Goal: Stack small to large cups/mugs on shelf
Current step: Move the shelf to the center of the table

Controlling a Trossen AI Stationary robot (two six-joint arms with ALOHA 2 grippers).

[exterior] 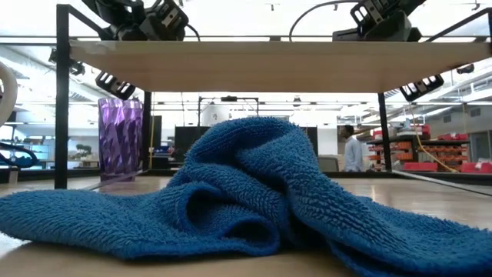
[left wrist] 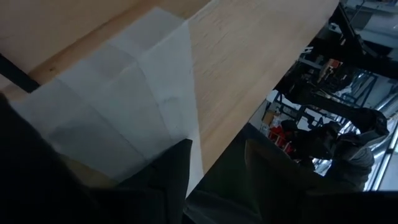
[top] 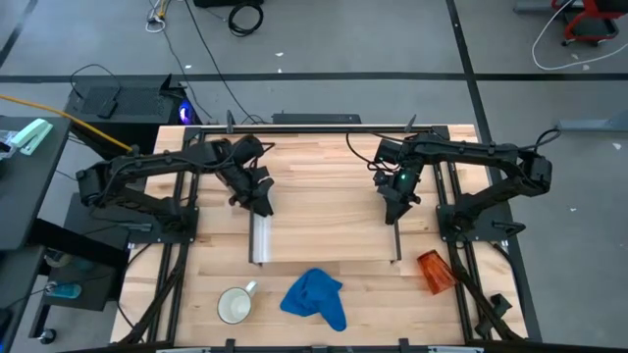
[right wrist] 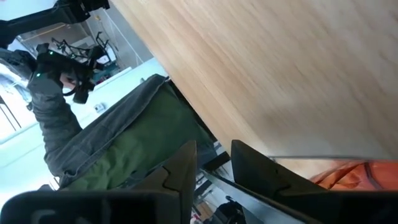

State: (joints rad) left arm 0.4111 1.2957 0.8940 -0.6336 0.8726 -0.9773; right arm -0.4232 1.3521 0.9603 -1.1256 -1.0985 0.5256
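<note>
The shelf, a light-wood board on black legs, stands mid-table, seen from below in the low view. Its white strip marks its left end. My left gripper is open over that end. My right gripper is open over the shelf's right edge. The purple cup stands upright on the table under the shelf, hidden in the high view. The orange cup lies on its side right of the shelf. The white mug stands near the table's near edge. My left gripper has one finger over the white strip and the other past the shelf's edge; I cannot tell whether it touches. My right gripper hangs over the shelf's right edge; I cannot tell whether it touches the board.
A crumpled blue cloth lies on the table between the mug and the orange cup, in front of the shelf. Black frame rails run along both table sides. A person stands far off in the room.
</note>
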